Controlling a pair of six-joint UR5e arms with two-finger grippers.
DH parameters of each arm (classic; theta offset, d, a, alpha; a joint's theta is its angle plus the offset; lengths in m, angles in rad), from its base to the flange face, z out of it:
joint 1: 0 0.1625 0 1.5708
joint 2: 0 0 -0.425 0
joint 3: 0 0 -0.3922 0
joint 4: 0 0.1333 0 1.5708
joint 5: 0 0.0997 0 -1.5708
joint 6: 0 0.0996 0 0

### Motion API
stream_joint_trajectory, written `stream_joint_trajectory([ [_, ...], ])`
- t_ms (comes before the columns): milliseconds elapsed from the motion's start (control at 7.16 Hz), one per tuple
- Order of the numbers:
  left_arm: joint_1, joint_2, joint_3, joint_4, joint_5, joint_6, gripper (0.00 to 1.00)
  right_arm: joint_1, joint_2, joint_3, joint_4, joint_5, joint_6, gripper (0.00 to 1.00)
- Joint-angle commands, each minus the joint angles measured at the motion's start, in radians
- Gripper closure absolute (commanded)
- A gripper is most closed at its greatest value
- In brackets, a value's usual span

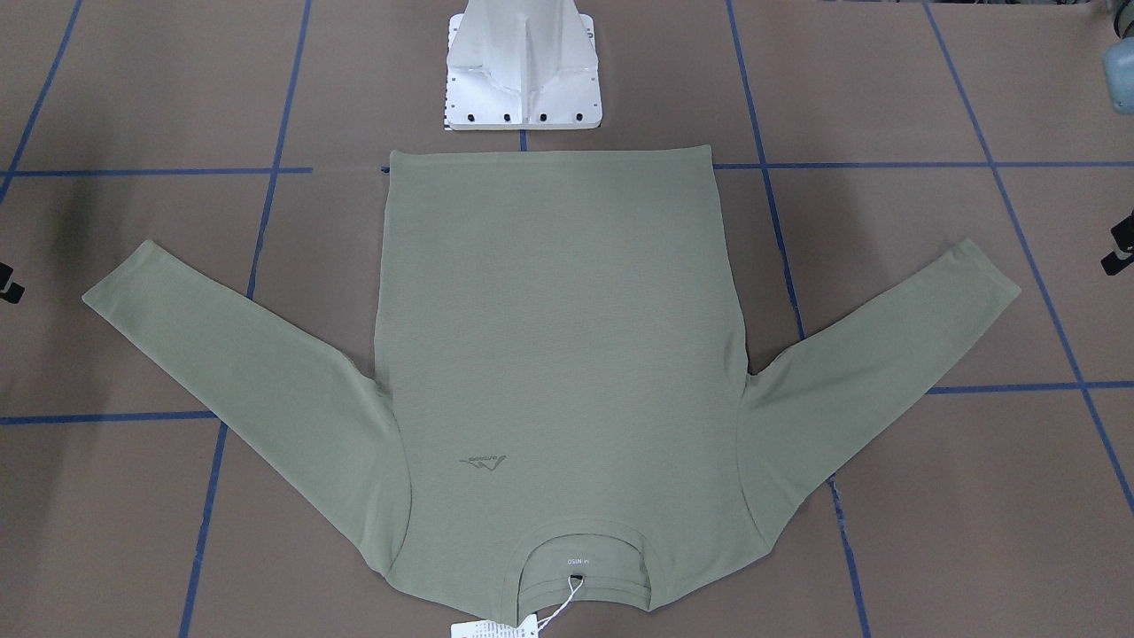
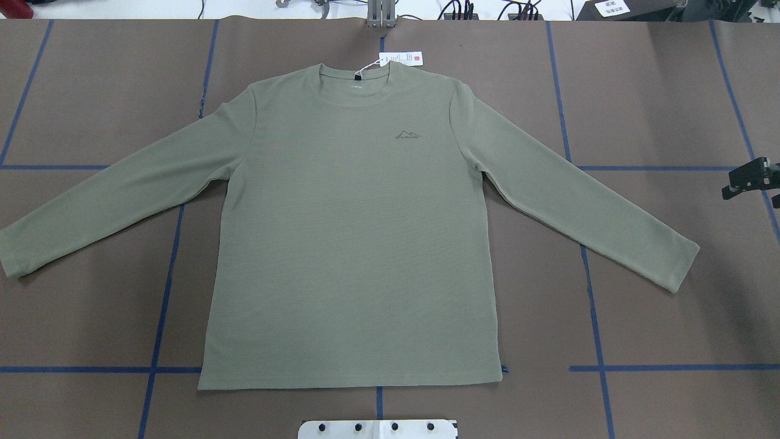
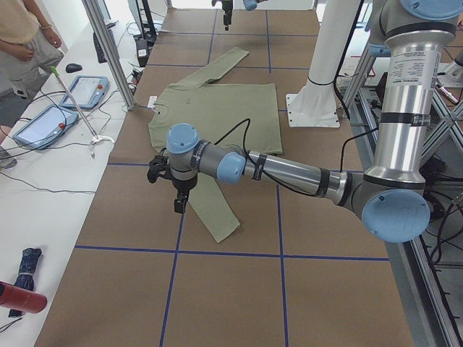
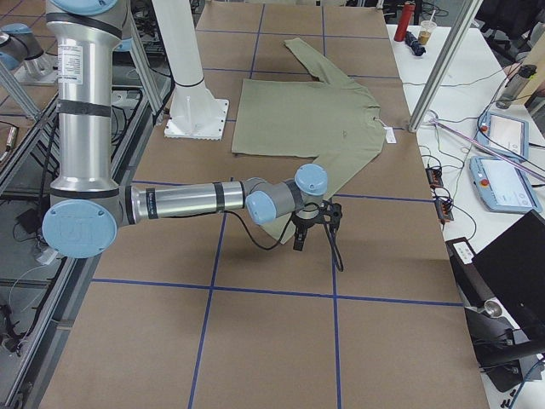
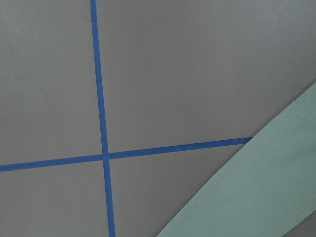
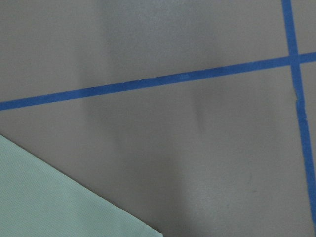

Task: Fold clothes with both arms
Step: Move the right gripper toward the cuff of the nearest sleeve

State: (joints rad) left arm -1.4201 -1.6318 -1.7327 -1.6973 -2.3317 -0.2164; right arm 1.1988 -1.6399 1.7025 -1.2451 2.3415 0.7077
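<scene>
Olive-green long-sleeved knit shirt point(image 2: 353, 244): is laid flat.
Black left gripper point(image 3: 179, 204): jaw state cannot be told.
Black right gripper point(image 4: 300, 240): jaw state cannot be told.

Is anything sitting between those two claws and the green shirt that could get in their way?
Nothing visible does. The left gripper and right gripper each hang beside a sleeve end of the shirt, with only bare brown table and blue tape lines between.

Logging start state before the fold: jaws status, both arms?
Left gripper: jaws cannot be told open or closed; not holding the shirt.
Right gripper: cannot be told either; not holding the shirt.
</scene>
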Motion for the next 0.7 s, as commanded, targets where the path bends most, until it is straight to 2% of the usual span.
stream_joint_trajectory([
  [0, 0.001, 0.000, -0.004, -0.001, 0.000, -0.001, 0.00, -0.102, -0.041, -0.029, 0.222, -0.001, 0.168, 0.01],
  [279, 0.001, -0.002, -0.004, -0.001, 0.000, -0.001, 0.00, -0.151, -0.041, -0.131, 0.397, -0.001, 0.207, 0.02],
  [558, 0.001, -0.002, -0.008, 0.001, 0.000, -0.001, 0.00, -0.200, -0.041, -0.155, 0.498, -0.002, 0.330, 0.04],
])
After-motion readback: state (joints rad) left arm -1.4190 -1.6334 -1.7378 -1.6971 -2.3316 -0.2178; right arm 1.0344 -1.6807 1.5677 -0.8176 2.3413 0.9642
